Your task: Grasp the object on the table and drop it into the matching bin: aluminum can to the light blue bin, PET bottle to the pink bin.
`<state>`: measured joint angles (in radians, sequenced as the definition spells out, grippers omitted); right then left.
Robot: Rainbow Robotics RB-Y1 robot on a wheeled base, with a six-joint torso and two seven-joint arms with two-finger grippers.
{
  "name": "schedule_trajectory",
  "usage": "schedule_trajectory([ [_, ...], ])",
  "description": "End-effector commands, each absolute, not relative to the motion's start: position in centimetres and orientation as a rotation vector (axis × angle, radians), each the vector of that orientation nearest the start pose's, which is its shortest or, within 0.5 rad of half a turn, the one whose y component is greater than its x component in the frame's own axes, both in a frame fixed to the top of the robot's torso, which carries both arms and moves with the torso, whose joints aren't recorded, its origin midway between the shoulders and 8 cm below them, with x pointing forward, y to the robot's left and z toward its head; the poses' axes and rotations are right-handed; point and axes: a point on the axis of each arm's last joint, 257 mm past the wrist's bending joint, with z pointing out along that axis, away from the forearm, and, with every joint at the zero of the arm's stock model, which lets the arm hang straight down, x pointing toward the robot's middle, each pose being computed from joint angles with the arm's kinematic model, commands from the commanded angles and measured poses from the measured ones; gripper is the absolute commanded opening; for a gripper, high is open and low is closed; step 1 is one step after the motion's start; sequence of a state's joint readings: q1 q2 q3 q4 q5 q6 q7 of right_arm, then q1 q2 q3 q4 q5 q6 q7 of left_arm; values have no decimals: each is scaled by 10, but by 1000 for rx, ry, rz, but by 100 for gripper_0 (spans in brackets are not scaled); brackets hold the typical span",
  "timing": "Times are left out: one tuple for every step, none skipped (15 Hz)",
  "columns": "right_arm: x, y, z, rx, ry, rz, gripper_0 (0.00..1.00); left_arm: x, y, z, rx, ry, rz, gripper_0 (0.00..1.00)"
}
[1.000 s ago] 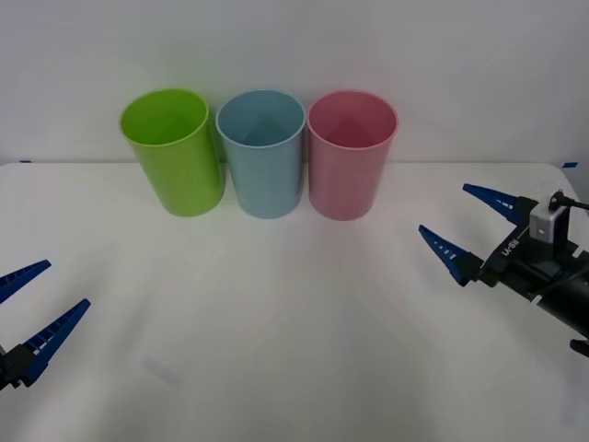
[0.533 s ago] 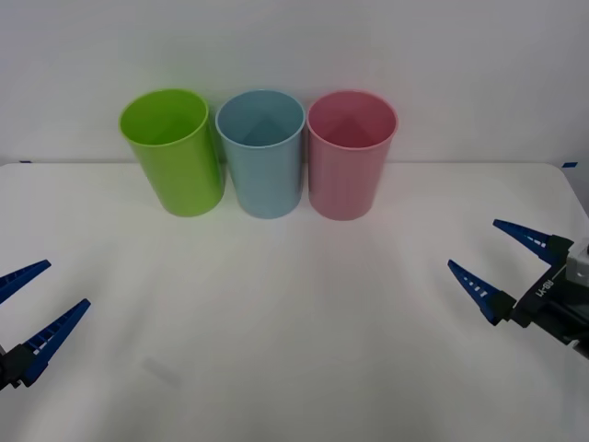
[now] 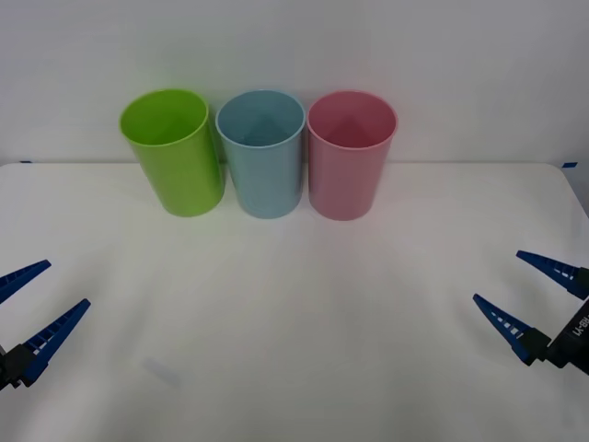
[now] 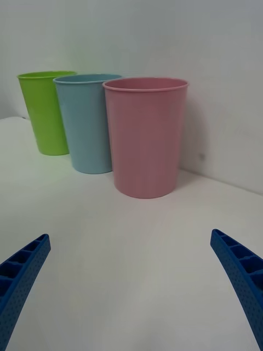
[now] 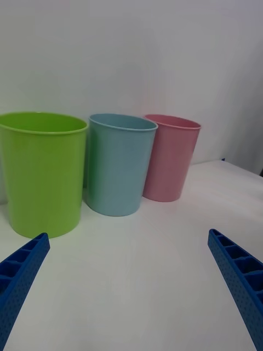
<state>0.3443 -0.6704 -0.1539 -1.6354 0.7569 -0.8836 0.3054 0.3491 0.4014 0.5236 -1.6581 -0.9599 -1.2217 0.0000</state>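
Right gripper [image 3: 534, 299]: blue ribbed fingers spread wide, holding nothing — tall pink plastic bin [image 3: 352, 153] ahead.
Left gripper [image 3: 32, 304]: likewise wide apart, nothing held — lime green bin [image 3: 172, 150] ahead.

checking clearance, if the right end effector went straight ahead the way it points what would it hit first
Probably the tall round pink plastic bin, which sits centred ahead of the open right end effector; only bare white tabletop lies between, though depth is uncertain.

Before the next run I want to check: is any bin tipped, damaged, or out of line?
Nothing stands out. The lime green bin, light blue bin and pink bin stand upright in one row on the table.
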Motion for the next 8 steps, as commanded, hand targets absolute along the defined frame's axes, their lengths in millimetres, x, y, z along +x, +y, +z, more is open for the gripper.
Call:
schedule_trajectory([
  [364,-312,-207,-615,1508,451,100,342,330,-169,465,1441,-567,100],
  [359,-315,-207,-615,1512,452,100,342,330,-169,465,1441,-567,100],
  [356,-319,-207,-609,1514,449,100,342,330,-169,465,1441,-567,100],
  [355,-321,-207,-603,1514,447,100,342,330,-169,465,1441,-567,100],
  [353,-322,-209,-599,1520,448,100,342,330,-169,465,1441,-567,100],
  [351,-322,-211,-594,1525,447,100,342,330,-169,465,1441,-567,100],
  [351,-322,-211,-595,1524,449,100,342,330,-169,465,1441,-567,100],
  [350,-322,-212,-595,1525,449,100,342,330,-169,465,1441,-567,100],
])
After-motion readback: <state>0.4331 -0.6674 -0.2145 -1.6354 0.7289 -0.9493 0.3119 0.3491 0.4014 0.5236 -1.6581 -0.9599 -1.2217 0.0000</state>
